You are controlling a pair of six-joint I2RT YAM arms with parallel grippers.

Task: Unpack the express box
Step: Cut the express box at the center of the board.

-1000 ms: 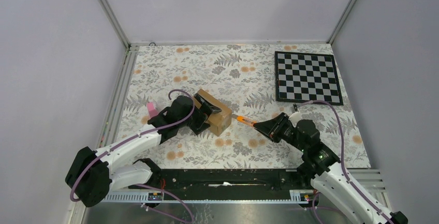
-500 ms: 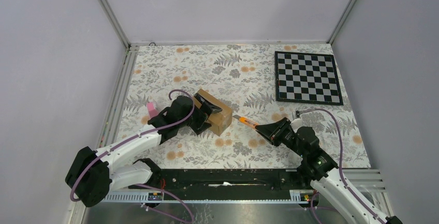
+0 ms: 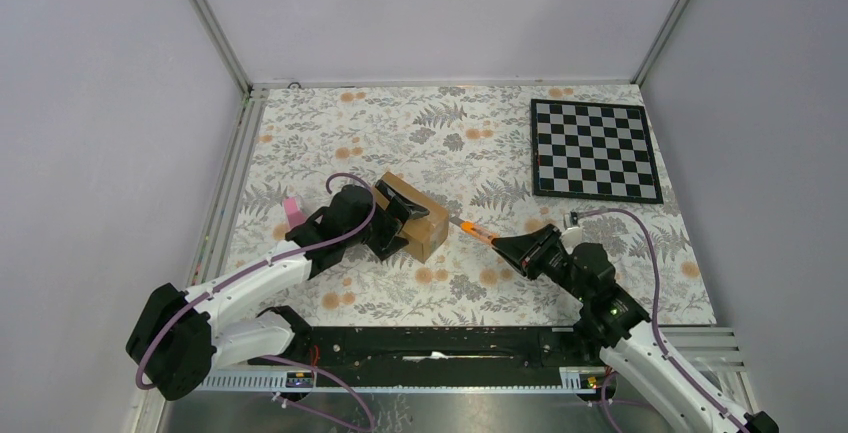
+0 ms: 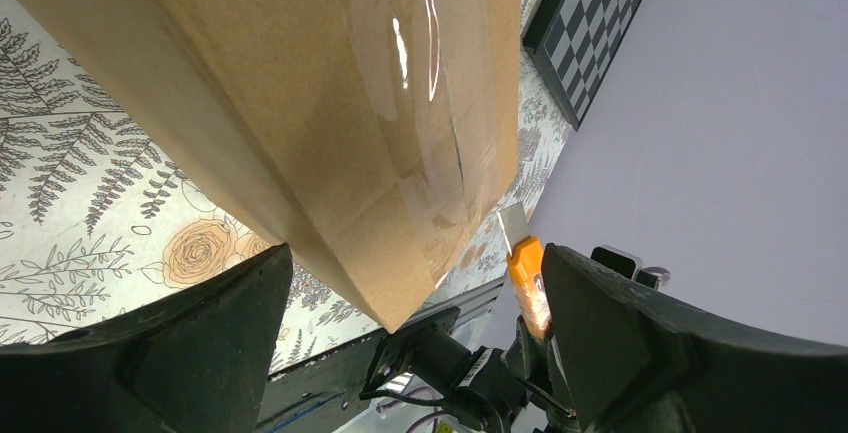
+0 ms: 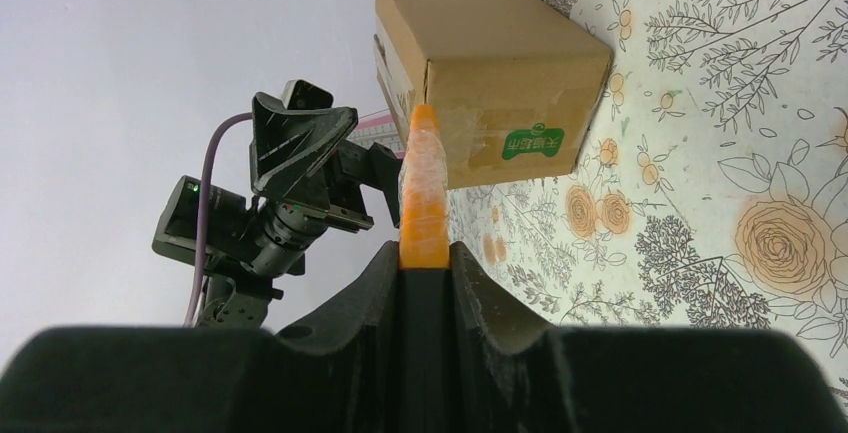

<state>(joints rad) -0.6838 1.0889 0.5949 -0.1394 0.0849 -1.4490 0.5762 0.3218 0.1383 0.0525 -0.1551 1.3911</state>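
Cardboard like this express box (image 3: 418, 215), left of centre in the overhead view on the floral table (image 3: 480, 143), looks light and fairly stiff. Its taped seam is glossy, so you should expect it to skid or dent unless you brace it by its plain side walls. Your left end effector (image 4: 415, 288) stands spread wide with the box's end between its fingers, not visibly clamped, while your right end effector (image 5: 425, 253) pinches the orange cutter (image 5: 423, 183), whose tip is just beside the box's taped end.
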